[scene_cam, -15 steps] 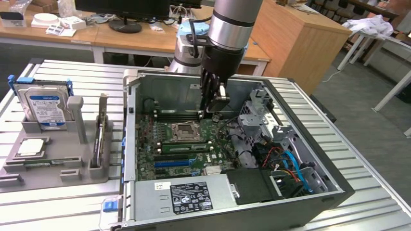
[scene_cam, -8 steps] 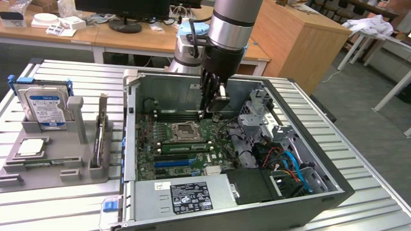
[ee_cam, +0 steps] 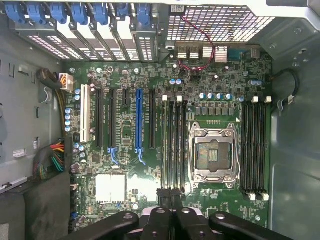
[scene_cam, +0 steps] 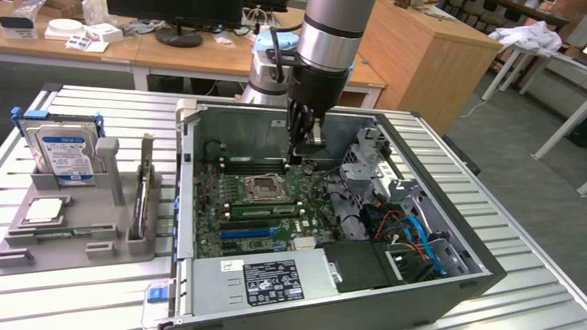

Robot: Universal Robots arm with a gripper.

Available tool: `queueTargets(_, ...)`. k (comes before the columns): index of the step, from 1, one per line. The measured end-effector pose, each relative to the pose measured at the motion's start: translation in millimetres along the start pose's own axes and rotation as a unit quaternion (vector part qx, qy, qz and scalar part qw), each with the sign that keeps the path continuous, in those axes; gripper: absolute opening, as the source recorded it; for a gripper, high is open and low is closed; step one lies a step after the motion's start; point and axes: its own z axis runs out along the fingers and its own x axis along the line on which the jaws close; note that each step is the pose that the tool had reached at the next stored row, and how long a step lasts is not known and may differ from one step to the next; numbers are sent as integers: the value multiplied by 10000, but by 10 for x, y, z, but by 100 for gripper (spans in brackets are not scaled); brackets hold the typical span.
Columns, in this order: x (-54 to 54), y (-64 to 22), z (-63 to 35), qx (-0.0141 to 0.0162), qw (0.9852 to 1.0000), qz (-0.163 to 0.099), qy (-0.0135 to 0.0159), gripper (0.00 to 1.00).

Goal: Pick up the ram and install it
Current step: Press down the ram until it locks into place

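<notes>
The ram (scene_cam: 142, 194), a long thin green stick, stands on edge in a slot of the grey holder (scene_cam: 78, 240) at the exterior view's left, outside the computer. My gripper (scene_cam: 295, 159) hangs inside the open computer case (scene_cam: 477, 265), low over the far part of the motherboard (scene_cam: 275, 227) and well away from the ram. In the wrist view the gripper (ee_cam: 170, 194) has its two black fingers pressed together with nothing between them. They sit by the end of the black memory slots (ee_cam: 173, 145) beside the empty processor socket (ee_cam: 214, 155).
A silver hard drive (scene_cam: 62, 152) with a blue label and a square silver processor chip (scene_cam: 43, 210) also rest in the holder. More memory slots (ee_cam: 255, 150) lie on the socket's other side. Drive cage and cables (scene_cam: 403, 227) crowd the case at the exterior view's right.
</notes>
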Motion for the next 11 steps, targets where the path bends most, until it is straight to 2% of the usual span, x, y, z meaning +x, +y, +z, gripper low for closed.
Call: queueTargets(11,0,0,0,0,10000,0,0,11)
